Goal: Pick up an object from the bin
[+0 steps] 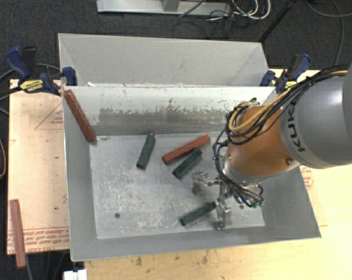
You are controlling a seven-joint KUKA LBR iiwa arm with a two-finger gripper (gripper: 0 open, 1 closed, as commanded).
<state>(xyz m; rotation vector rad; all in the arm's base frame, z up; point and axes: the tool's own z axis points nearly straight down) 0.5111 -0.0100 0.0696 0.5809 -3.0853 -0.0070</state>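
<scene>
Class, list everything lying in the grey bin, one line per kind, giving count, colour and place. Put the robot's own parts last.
bin: one, grey metal, middle of the view.
long bar: one, red-brown, slanting along the left wall toward the far left corner.
red-brown block: one, red-brown, mid-floor near the back wall.
dark green blocks: three, dark green. One lies left of the red-brown block, one lies close in front of it, and one lies near the front wall by the arm's tip.
arm: one, grey with an orange cover and cables, reaching in from the right, its tip low at the front dark green block.
</scene>
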